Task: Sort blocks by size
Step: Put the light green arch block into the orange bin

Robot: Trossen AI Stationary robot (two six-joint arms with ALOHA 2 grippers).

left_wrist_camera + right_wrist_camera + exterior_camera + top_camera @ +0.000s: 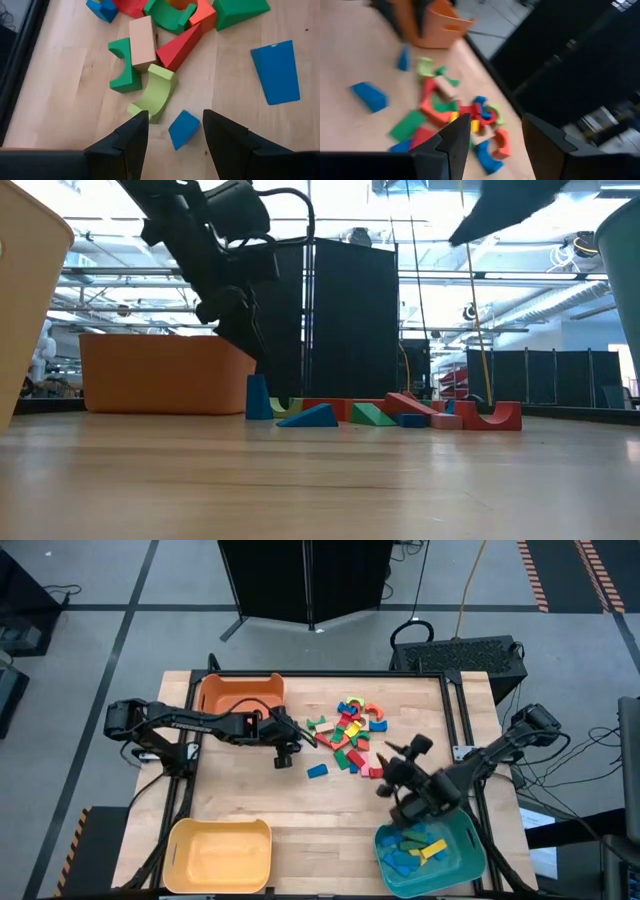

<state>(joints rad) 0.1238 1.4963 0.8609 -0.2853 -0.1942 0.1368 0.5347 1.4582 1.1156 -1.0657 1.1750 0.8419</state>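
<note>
Just ahead of the left end effector [175, 135], whose fingers stand apart and empty, lies a small blue block [183, 128] on the surface, at the pile's [350, 732] near edge. Picking is likely in hand; descending and closing comes next. Right end effector [400, 775], apart and empty, hovers near the teal bin [478, 855].

painted blocks [348, 732] lie heaped mid-worktop. a blue wedge [317, 770] lies apart. several blue and yellow ones [416, 850] fill the teal bin.
</note>
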